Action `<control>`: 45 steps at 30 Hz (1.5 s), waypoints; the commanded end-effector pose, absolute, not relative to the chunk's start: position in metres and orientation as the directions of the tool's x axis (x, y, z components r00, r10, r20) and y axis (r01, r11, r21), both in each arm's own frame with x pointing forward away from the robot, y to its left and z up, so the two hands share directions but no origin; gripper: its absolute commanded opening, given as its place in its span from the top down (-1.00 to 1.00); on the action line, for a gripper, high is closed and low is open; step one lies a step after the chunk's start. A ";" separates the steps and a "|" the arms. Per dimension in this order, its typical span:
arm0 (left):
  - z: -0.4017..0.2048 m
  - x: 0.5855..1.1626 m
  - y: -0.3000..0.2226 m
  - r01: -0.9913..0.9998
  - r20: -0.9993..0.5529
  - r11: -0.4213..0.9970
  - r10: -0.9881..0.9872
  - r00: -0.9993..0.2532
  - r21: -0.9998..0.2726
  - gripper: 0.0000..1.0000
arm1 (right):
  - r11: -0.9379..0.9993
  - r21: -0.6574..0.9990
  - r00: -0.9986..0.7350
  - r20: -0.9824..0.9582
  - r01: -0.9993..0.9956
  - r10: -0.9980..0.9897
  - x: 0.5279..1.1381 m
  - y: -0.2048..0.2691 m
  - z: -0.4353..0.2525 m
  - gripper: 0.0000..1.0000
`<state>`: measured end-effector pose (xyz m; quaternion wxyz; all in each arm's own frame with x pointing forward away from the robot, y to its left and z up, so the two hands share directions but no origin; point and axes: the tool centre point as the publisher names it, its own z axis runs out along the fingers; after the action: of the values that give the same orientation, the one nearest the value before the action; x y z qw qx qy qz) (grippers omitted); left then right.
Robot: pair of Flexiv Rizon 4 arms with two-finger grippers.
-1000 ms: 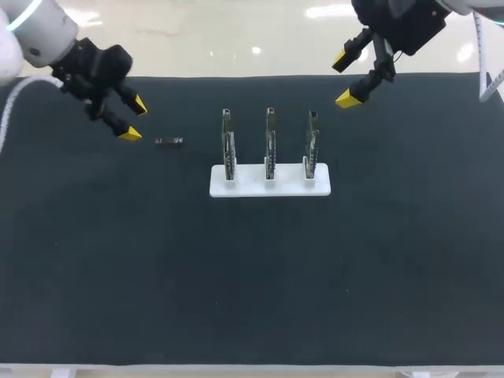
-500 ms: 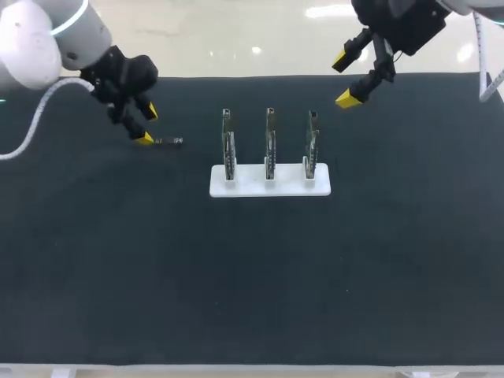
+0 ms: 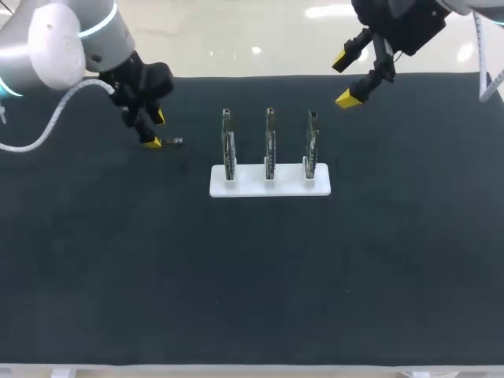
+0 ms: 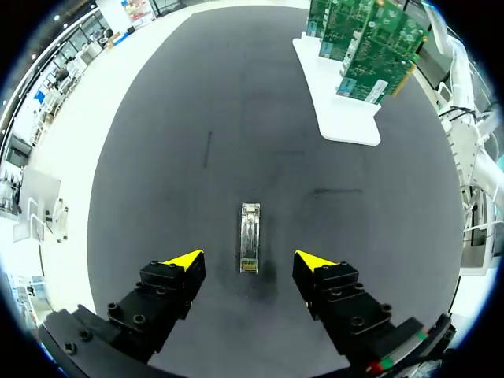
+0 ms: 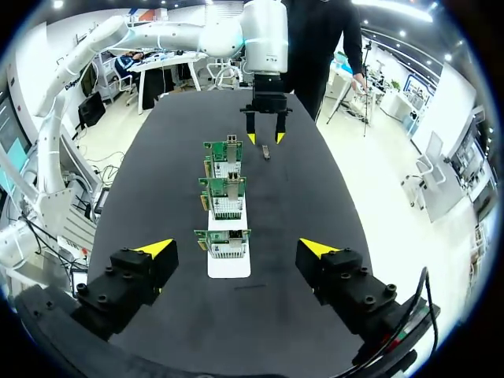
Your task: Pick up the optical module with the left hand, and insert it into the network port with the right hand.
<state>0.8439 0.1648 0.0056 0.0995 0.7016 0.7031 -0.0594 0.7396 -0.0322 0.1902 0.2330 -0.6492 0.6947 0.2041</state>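
Now, left hand (image 3: 156, 130): low over the counter (image 3: 118, 276) at its far left part, fingers spread wide and gripping nothing.
Optical module (image 4: 250, 236): flat on the counter, lengthwise along the hand's line of sight. In the left wrist view its near end sits level with the yellow tips, midway between them, and the rest reaches ahead. Neither finger touches it.
White stand (image 3: 269, 181): to the right of the module and apart from it, near the counter's middle. It carries three green circuit cards (image 3: 270, 150) upright in a row.
Network ports (image 3: 227, 116): small metal cages at the cards' top edges, as far as I can tell. None shows a module in it.
Right hand (image 3: 343, 79): raised above the far right part of the counter, beyond the stand, fingers wide and empty. Its wrist view looks down the row of cards toward the left hand.
Done: by my reading, only the approach. The left hand is lined up on the module.
Left: closing on the module and lifting it, passing it to the right hand, then seating it in a port. That is nearly the whole task.
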 end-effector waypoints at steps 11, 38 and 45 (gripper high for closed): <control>-0.006 0.848 0.168 0.999 -0.189 0.024 0.982 -0.014 0.047 -0.91 | 0.075 -0.021 -0.048 -0.590 -0.997 -0.806 0.739 -0.032 0.190 -1.00; -0.019 0.849 0.164 0.997 -0.160 0.061 0.986 -0.054 0.039 1.00 | 0.075 -0.021 -0.048 -0.590 -0.997 -0.806 0.739 -0.032 0.190 -1.00; -0.009 0.848 0.169 0.998 -0.195 0.047 0.980 -0.039 0.037 1.00 | 0.075 -0.021 -0.048 -0.590 -0.997 -0.806 0.739 -0.032 0.190 -1.00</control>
<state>0.8469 0.1628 -0.0147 0.0802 0.6857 0.7220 -0.0457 0.7396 -0.0322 0.1902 0.2330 -0.6492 0.6947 0.2041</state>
